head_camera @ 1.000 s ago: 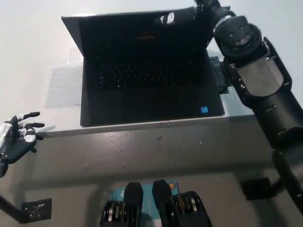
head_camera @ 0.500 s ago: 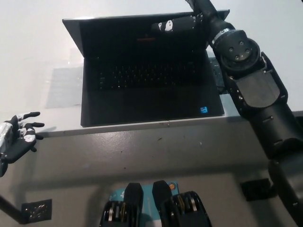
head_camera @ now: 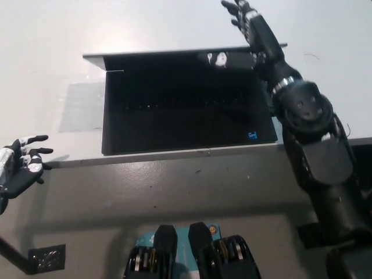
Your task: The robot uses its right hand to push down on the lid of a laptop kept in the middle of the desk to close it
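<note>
Pale, smooth desk [head_camera: 52, 52], lit flat and bright. The laptop [head_camera: 186, 110] sits mid-desk, a slab of matte black. Its lid [head_camera: 174, 54] leans well forward over the keyboard, the top edge lying just under the right hand [head_camera: 247, 26]. That black hand has its fingers spread apart, gripping nothing, thumb reaching across the lid edge. Risk here: the slick thin edge could slide out from under the fingers, or an off-centre push could skid the whole machine. The white left hand [head_camera: 20, 168] rests past the desk's near edge, fingers loosely splayed and empty.
</note>
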Motion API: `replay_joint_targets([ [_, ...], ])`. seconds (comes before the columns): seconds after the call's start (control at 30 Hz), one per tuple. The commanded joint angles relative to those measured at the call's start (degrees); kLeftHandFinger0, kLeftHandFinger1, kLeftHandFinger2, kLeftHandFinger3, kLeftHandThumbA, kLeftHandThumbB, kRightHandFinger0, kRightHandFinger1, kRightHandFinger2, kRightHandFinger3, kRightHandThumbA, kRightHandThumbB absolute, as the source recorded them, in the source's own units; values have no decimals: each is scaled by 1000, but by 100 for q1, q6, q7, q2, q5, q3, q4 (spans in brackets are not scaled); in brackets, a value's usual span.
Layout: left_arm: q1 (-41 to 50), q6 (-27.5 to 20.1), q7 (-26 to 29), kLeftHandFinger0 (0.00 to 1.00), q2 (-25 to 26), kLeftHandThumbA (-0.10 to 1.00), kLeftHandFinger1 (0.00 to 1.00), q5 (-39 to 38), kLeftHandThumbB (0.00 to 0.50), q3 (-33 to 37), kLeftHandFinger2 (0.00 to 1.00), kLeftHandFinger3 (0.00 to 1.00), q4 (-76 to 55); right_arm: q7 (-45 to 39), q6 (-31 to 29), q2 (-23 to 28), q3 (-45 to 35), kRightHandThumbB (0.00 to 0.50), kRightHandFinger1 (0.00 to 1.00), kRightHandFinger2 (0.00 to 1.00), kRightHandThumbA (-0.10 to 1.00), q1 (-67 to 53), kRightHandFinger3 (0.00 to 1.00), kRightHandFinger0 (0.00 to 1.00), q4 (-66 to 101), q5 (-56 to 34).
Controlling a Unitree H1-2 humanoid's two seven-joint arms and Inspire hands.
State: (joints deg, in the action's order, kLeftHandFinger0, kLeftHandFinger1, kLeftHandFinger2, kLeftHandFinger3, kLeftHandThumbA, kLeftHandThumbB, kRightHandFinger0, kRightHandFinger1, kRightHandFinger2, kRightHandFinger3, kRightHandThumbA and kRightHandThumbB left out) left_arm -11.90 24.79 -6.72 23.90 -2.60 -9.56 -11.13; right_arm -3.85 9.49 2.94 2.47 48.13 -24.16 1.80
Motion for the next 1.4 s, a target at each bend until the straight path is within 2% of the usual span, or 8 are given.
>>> replay_joint_targets([
  [0.0,-272,43,-113,394,289,105,518,63,9,6,652,751,-79,155,1217,-51,-297,243,1000,982,1000,-505,1000,1000,462,-200],
  [0.2,-320,31,-146,365,323,82,504,49,8,4,652,750,-70,-79,1744,-89,-378,222,1000,988,1000,-1332,1000,1000,1536,-464],
  [0.3,-374,26,-149,379,333,83,505,62,0,6,650,739,-54,-140,1744,-78,-388,207,1000,1000,1000,-1565,1000,1000,1794,-580],
  [0.53,-514,63,-186,359,377,73,494,56,6,-5,642,745,-5,-60,1744,-181,-458,241,1000,977,1000,-2162,1000,1000,2186,-941],
  [0.67,-614,176,-217,384,456,60,511,79,0,17,657,761,-17,129,1744,-223,-403,203,1000,1000,1000,-2636,1000,1000,2440,-1302],
  [0.9,-861,200,-290,415,567,52,533,107,0,96,658,774,11,319,1744,-181,-137,252,1000,1000,1000,-2948,1000,1000,2657,-1769],
  [1.23,-786,214,-287,387,563,51,523,46,2,106,663,764,-60,667,1744,46,129,257,1000,1000,1000,-2849,1000,1000,2687,-2070],
  [1.37,-708,213,-289,400,550,51,533,46,0,101,677,774,-89,674,1744,135,82,236,1000,1000,1000,-2761,1000,1000,2806,-2285],
])
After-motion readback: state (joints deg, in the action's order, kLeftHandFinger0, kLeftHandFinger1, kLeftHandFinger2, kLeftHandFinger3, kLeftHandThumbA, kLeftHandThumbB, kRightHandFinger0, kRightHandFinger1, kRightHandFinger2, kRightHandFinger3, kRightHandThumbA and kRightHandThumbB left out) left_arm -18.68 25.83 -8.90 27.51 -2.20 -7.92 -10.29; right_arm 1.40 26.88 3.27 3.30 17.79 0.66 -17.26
